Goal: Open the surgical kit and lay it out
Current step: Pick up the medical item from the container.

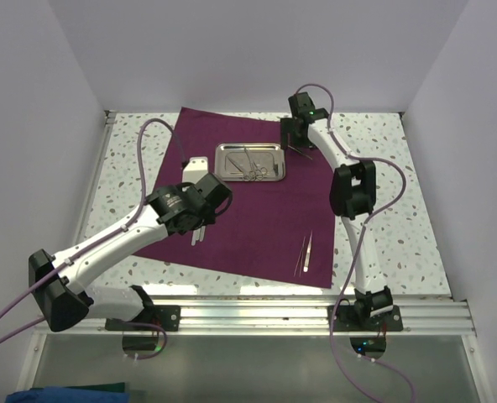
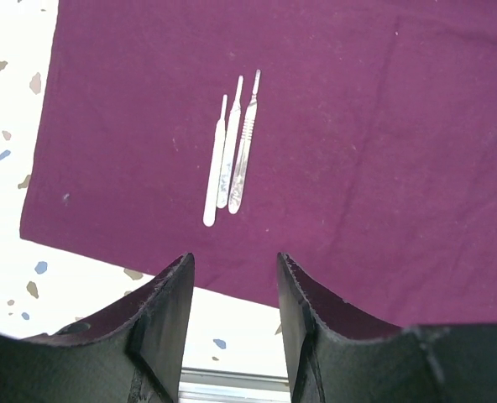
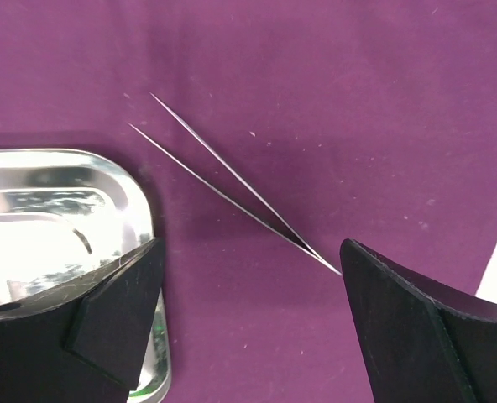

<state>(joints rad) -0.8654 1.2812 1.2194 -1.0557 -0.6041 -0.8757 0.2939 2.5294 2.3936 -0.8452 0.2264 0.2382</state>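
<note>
Two arms hold left gripper (image 2: 232,265), right gripper (image 3: 251,248) open above the cloth (image 1: 248,227).

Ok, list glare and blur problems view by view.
Top external: even light, only mild shine on the steel tray. Left wrist: bare table washed out white, cloth sharp. Right wrist: strong glare on the tray, tweezers crisp.

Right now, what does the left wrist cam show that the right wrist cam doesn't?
Left wrist only: three slim scalpel-type handles side by side, plus the speckled tabletop past the cloth edge. Right wrist only: thin tweezers lying beside a corner of the steel tray. Both: the maroon cloth, with the left gripper and right gripper each open, gripping nothing.
</note>
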